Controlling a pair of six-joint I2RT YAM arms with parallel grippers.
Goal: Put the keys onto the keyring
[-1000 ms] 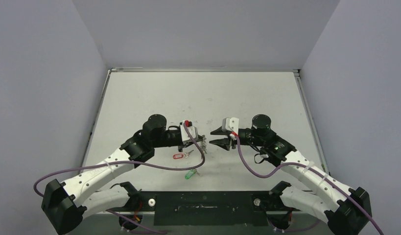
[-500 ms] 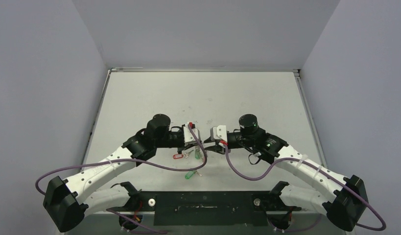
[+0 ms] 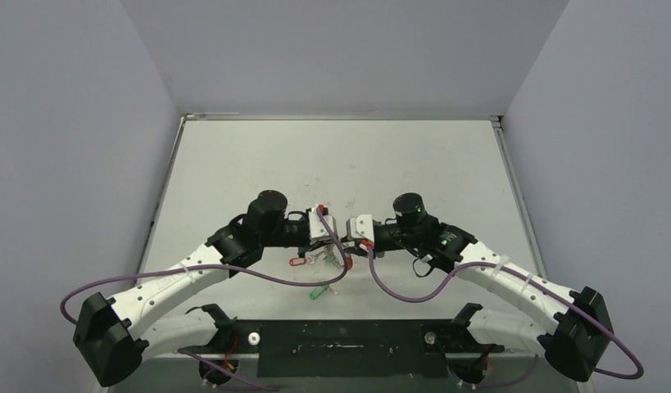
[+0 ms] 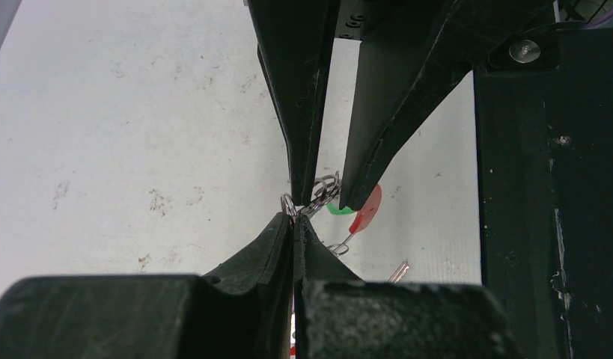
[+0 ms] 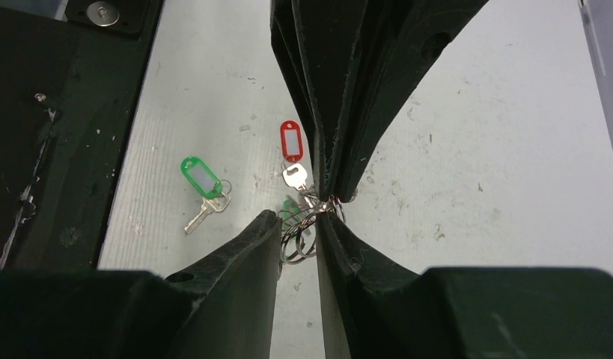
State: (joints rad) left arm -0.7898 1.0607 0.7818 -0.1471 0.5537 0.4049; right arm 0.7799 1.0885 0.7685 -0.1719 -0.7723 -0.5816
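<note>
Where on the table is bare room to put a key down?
Bare: the white table from the left claw and right claw to the far edge. Crowded: nearer, around the keyring of silvery metal loops, red-tagged silver key and green-tagged silver key.

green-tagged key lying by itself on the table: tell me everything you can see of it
The green-tagged key is a small silver metal key joined by a small split ring to an oblong green plastic tag with a white label window. It lies flat on the white table, folded at the ring: in the right wrist view the tag runs up-left and the blade down-left. It sits between the black base plate and the red-tagged key, touching neither. Only the table touches it.
</note>
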